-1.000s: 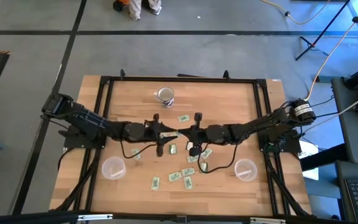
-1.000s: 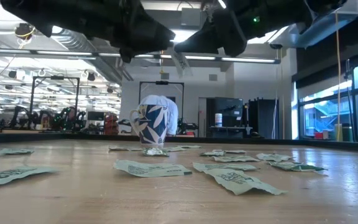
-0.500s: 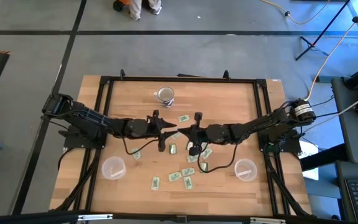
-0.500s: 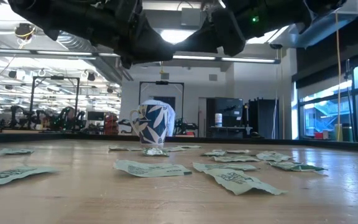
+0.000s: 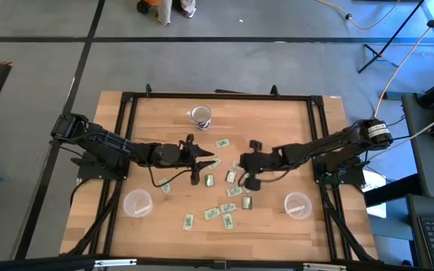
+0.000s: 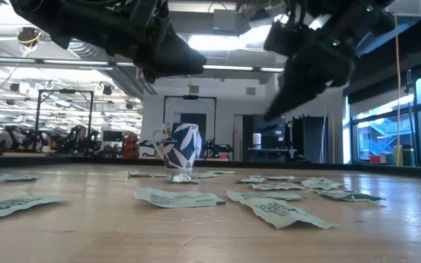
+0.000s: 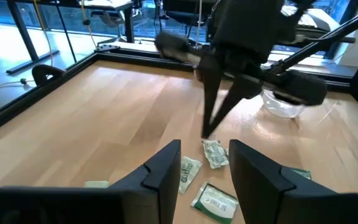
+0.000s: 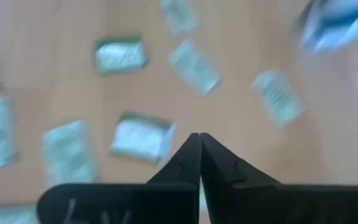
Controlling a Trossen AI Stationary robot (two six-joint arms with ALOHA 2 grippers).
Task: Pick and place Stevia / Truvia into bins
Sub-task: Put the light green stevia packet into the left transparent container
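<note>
The wooden desk is strewn mid-way with green-and-white Stevia packets. Two clear cups are set near its front corners. The left hand is held open above the packets; the right hand, fingertips together, seemingly grips nothing.

A light wooden table with a black metal frame fills the middle of the high view. On it a white mug with a dark-blue pattern stands near the upper centre, and two clear plastic cups stand near the lower corners, one at lower left and one at lower right. Small green and white Stevia packets lie flat and scattered over the centre and lower centre of the wood, between the two cups.
</note>
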